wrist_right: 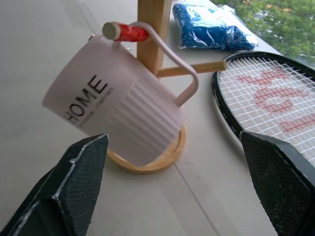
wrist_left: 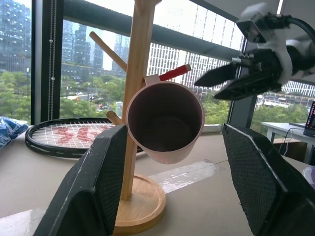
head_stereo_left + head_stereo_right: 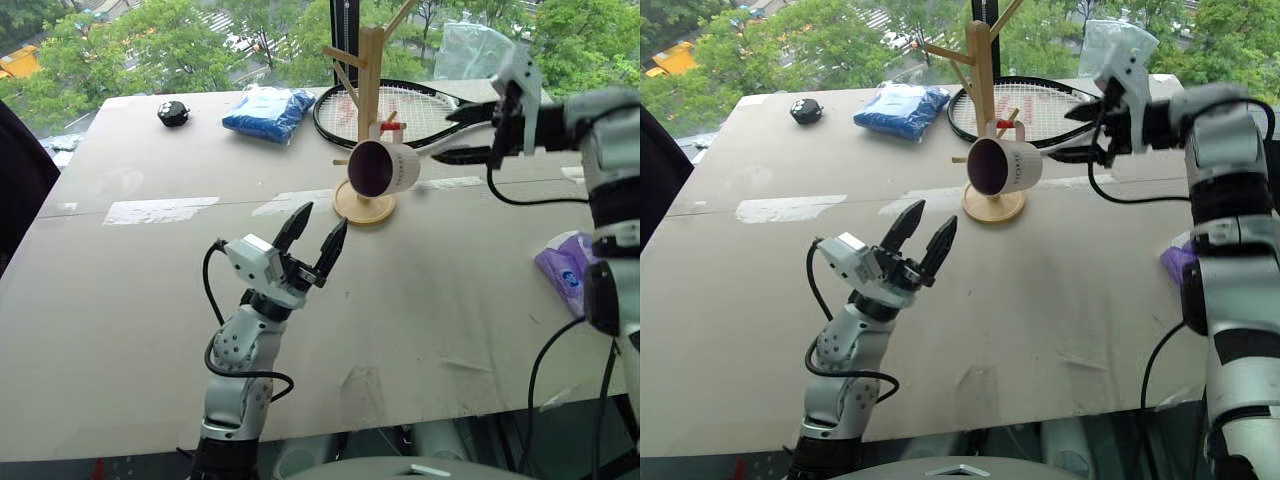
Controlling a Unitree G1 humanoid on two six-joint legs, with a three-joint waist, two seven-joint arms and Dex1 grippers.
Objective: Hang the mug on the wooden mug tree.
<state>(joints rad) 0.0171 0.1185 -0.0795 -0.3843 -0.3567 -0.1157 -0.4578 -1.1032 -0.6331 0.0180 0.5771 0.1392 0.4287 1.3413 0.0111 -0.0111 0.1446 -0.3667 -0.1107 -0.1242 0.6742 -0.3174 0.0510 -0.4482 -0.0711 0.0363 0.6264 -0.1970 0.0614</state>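
The cream-white mug [image 3: 385, 168] hangs by its handle on a red-tipped peg of the wooden mug tree [image 3: 370, 70], its dark maroon inside facing me. In the right wrist view the mug [image 1: 118, 113] shows dark lettering on its side, and its handle is looped over the peg. My right gripper [image 3: 445, 135] is open just to the right of the mug, apart from it, with nothing between its fingers. Nearer the front edge, my left gripper [image 3: 324, 216] is raised above the table, open and empty, pointing toward the tree's round base [image 2: 142, 206].
A black-framed tennis racket [image 3: 420, 105] lies behind the tree. A blue packet [image 3: 268, 110] and a small black object [image 3: 173, 113] sit at the back left. A purple packet [image 3: 565, 265] lies at the right edge, below my right arm.
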